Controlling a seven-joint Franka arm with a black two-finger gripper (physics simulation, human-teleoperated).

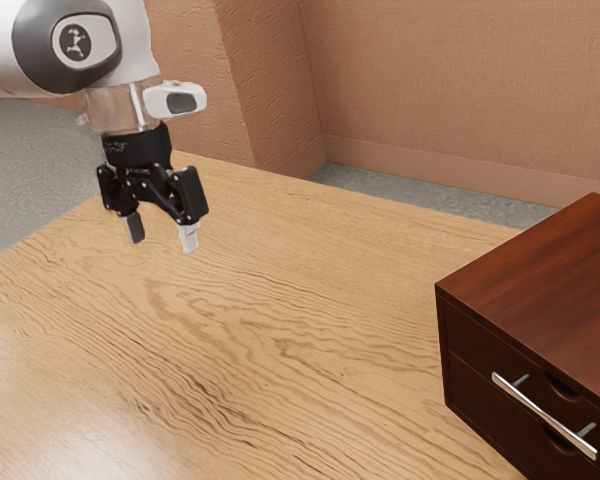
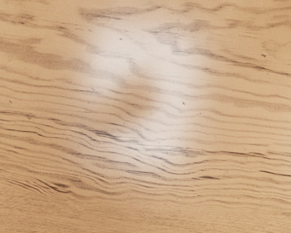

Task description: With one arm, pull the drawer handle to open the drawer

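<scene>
Exterior view: drawer handle (image 1: pixel 545 415), a slim silver bar on two short posts, sits on the front of a dark wood cabinet (image 1: pixel 550 290) at the exterior view's lower right, on the table (image 1: pixel 280 330). Handle's long axis runs level along the cabinet front, slanting in the pic from upper left down to lower right; the bar stands off the front and faces the exterior view's lower left. Two drawer fronts are stacked, w/ a seam between them; both look flush w/ the cabinet body, so shut. Can't tell for sure which front carries the bar. Cabinet is cut off by the right and bottom edges, and the handle's far end sits close to the right edge. Gripper (image 1: pixel 162 236) is at the exterior view's upper left, well apart from cabinet and handle, hanging above the bare tabletop and pointing down w/ a slight tilt. Jaws are spread wide w/ nothing between them; fingers (image 1: pixel 188 238) are clear of the wood. Arm (image 1: pixel 70 50) comes in from the top left corner, its upper part cropped. Wrist view: table grain straight below the hand, w/ a pale glare patch (image 2: pixel 140 87).
</scene>
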